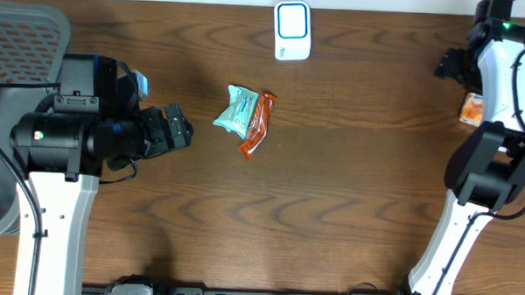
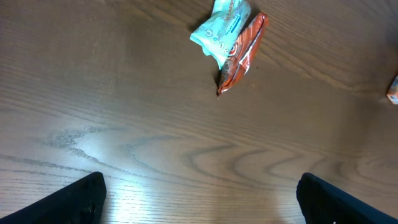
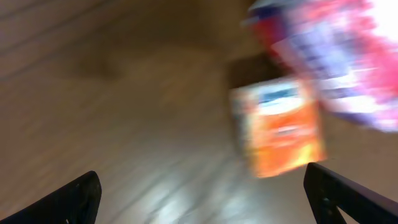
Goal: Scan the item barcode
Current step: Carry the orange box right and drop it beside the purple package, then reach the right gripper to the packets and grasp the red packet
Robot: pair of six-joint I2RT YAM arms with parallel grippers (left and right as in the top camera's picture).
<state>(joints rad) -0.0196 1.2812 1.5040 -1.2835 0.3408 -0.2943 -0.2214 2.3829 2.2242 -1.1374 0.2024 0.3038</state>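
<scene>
Overhead: a white scanner [image 1: 292, 30] is seen at the far edge, with a teal packet [image 1: 237, 110] and a red packet [image 1: 259, 123] laid touching mid-table. Left wrist: the left gripper [image 2: 200, 190] is held wide, empty. Right wrist: the right gripper [image 3: 200, 183] is spread wide, nothing gripped, with a blurred orange box [image 3: 280, 127] lying ahead.

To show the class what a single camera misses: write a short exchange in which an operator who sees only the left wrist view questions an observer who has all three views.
Operator: I see a teal packet against an orange-red packet. Is there a scanner anywhere?
Observer: A white device with a blue-framed face, probably the scanner, stands at the far edge of the table, beyond the packets.
Operator: And the other arm?
Observer: The right gripper is open above an orange box at the table's far right corner. Nothing is between its fingers.
</scene>
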